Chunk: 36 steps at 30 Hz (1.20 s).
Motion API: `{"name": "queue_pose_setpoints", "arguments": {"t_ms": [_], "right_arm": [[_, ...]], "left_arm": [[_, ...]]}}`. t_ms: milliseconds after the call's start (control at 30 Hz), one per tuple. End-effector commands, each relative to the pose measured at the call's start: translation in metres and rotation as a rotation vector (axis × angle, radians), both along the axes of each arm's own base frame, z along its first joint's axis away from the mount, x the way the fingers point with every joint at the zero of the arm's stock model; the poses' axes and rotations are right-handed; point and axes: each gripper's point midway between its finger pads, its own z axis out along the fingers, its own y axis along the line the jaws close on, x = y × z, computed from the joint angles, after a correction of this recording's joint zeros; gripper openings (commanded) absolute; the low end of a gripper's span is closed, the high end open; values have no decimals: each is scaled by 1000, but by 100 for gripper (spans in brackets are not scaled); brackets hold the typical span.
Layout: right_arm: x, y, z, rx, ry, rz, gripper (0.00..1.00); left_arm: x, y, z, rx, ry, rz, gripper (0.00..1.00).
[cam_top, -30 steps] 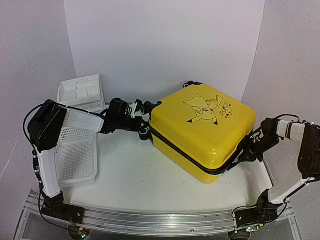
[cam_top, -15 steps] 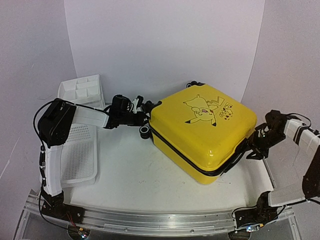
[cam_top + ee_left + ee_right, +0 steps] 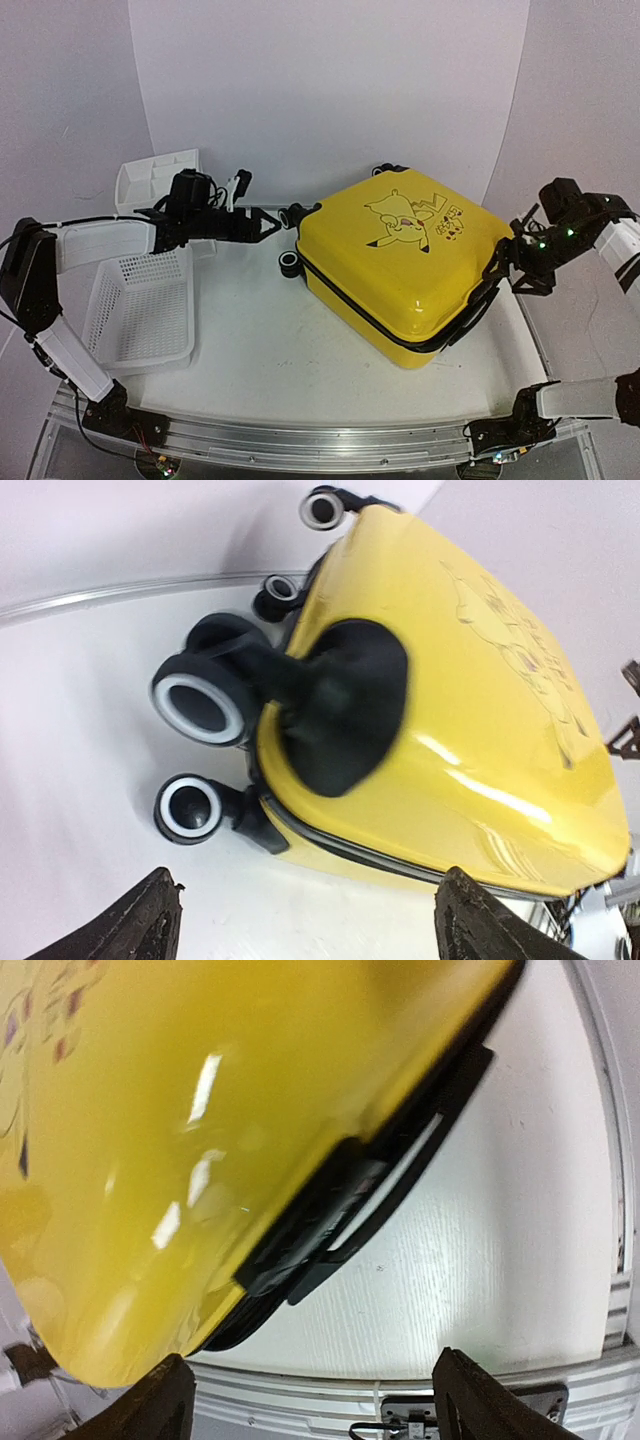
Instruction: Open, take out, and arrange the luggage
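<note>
The luggage [image 3: 405, 260] lies flat on the white bench [image 3: 270, 350], right of centre, with its printed yellow shell facing up. The two halves are together along the black zipper band, so whatever is inside is hidden. Its wheels [image 3: 200, 705] point toward the left tool [image 3: 262, 222], and the black side handle [image 3: 400, 1180] is at the opposite end.

The left tool's fingers are wide apart with nothing between them, just short of the wheels. The right tool [image 3: 503, 266] is beside the handle end, also spread wide and gripping nothing.

On the left of the bench, a white mesh basket [image 3: 140, 310] shows only its perforated floor. Behind it, a white plastic drawer unit [image 3: 155, 180] is open on top and split into small compartments. I cannot tell what they contain.
</note>
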Motion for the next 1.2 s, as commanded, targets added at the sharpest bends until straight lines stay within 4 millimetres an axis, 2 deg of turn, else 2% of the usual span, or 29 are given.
{"name": "queue_pose_setpoints", "arguments": {"t_ms": [0, 33, 133, 233, 267, 300, 333, 433, 533, 633, 700, 800, 933, 1067, 1167], "right_arm": [[3, 48, 28, -15, -78, 214, 88], [1, 62, 31, -1, -76, 260, 89], [-7, 105, 34, -12, -90, 395, 92], [-22, 149, 31, -77, -106, 551, 92], [-27, 165, 29, -91, -108, 594, 92], [-34, 184, 27, -86, -110, 647, 92], [-46, 205, 22, -79, -110, 707, 92], [-61, 248, 2, -60, -85, 788, 92], [-60, 261, -15, -77, -76, 783, 92], [-54, 258, -29, -88, -89, 730, 92], [-49, 247, -32, -124, -115, 679, 93], [-31, 213, -38, -241, -184, 567, 97], [-13, 157, -48, -301, -171, 398, 98], [-5, 112, -48, -339, -169, 348, 98], [-1, 89, -35, -388, -206, 374, 98]], "left_arm": [[-7, -7, 55, 52, -75, -105, 89], [-1, -10, 63, 75, -88, -117, 90], [28, -23, 71, 131, -106, -141, 90], [61, -41, 74, 122, -96, -171, 88], [70, -49, 87, 98, -118, -191, 87], [75, -58, 87, 80, -119, -219, 87], [85, -67, 75, 68, -92, -237, 87], [95, -89, 66, -1, -42, -310, 84], [91, -105, 54, -27, -14, -383, 85], [73, -113, 36, 13, -4, -435, 86], [61, -112, 26, 30, 19, -450, 86], [41, -107, 9, 40, 92, -471, 83], [6, -108, -7, 83, 153, -491, 80], [-49, -126, -26, 117, 229, -559, 77], [-97, -143, -28, 144, 227, -618, 76]]}}
